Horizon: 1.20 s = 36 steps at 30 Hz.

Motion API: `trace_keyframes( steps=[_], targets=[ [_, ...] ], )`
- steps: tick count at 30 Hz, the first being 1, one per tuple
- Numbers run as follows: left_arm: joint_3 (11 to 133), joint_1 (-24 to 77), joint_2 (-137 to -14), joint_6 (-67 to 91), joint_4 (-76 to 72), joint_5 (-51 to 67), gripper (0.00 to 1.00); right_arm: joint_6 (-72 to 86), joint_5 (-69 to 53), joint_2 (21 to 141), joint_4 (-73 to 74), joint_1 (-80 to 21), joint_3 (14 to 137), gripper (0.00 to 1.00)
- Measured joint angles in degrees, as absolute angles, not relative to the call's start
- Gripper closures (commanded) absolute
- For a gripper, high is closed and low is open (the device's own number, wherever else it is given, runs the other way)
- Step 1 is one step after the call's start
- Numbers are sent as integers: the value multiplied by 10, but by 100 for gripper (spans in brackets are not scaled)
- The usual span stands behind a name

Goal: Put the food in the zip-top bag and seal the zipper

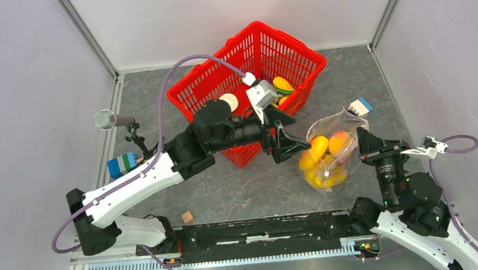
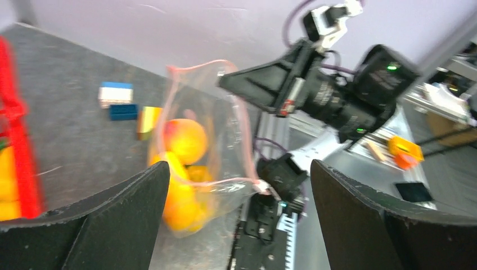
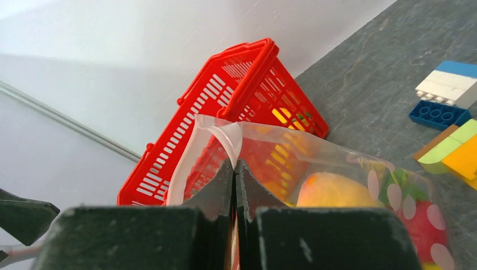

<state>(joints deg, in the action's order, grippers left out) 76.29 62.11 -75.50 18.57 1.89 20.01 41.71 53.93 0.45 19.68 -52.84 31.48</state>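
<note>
Top external view: two arms, one red mesh plastic basket [image 1: 241, 47], and one clear dotted zip-top bag [image 1: 346, 122] on the grey table [image 1: 229, 195], right of the basket.
Food in bag: at least four glossy yellow-orange toy fruits [image 1: 320, 146] (the right wrist view also shows a red one [image 3: 419, 230]).
Food in basket: one yellow-green piece [image 1: 282, 84] and some yellow bits [image 1: 228, 101].
Left arm: reaches across the basket's front, wrist facing the bag.
Left gripper [image 1: 294, 148]: jaws spread wide, holding nothing, just beside the bag.
Right arm: elbow folded, reaching in from the near right.
Right gripper [image 3: 235, 169]: clenched on the bag's mouth edge.
Zipper [image 3: 229, 140]: the pale strip runs into that pinch, and the mouth gapes unsealed.
Loose bits: one wooden cube [image 1: 187, 217], one white-and-blue brick stack [image 1: 360, 107], and one blue-green brick cluster [image 1: 122, 164].
</note>
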Motion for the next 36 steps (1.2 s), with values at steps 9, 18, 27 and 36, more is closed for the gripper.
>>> trace_keyframes(
  steps=[9, 18, 27, 36],
  targets=[
    [747, 616, -725, 118, 123, -27, 0, 394, 499, 90, 210, -528, 357, 96],
    [742, 519, -726, 108, 204, -83, 0, 365, 432, 131, 187, -528, 357, 96],
    [773, 383, -812, 108, 269, -27, 0, 361, 414, 133, 178, -528, 357, 96],
    [844, 353, -952, 110, 301, -122, 0, 361, 409, 133, 175, -528, 356, 96]
  ],
)
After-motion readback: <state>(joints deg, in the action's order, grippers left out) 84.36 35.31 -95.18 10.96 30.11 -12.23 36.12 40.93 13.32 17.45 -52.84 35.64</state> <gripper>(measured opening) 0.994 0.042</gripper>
